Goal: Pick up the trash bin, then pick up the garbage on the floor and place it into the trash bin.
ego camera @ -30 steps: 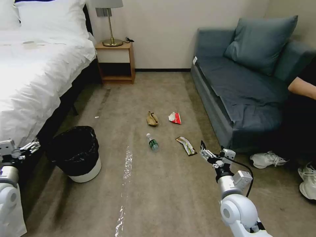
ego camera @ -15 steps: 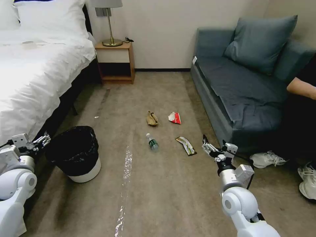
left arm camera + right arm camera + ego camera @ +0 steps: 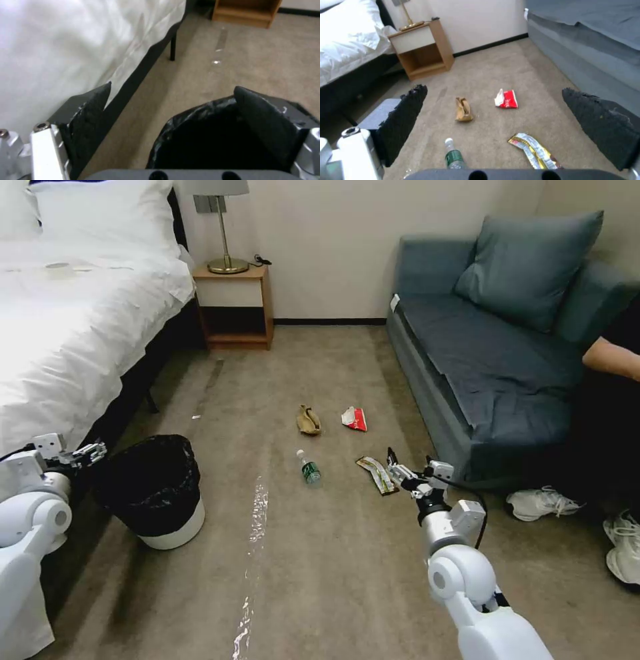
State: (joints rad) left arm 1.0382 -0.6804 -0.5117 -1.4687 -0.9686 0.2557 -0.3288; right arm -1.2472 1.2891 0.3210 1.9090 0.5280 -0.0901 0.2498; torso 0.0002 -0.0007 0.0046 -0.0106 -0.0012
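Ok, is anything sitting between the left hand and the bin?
Nothing visible. The left hand, open, hangs beside the bin on its bed side, one finger over the black bag's rim, the other outside it. Only bare carpet shows in the gap.

- A bed (image 3: 73, 307) with white bedding stands along the left side.
- A wooden nightstand (image 3: 235, 307) holds a brass lamp (image 3: 225, 227) against the plain pale wall (image 3: 333, 240).
- A blue-grey sofa (image 3: 493, 353) with a cushion (image 3: 527, 263) is on the right.
- White sneakers (image 3: 540, 503) lie beside it.
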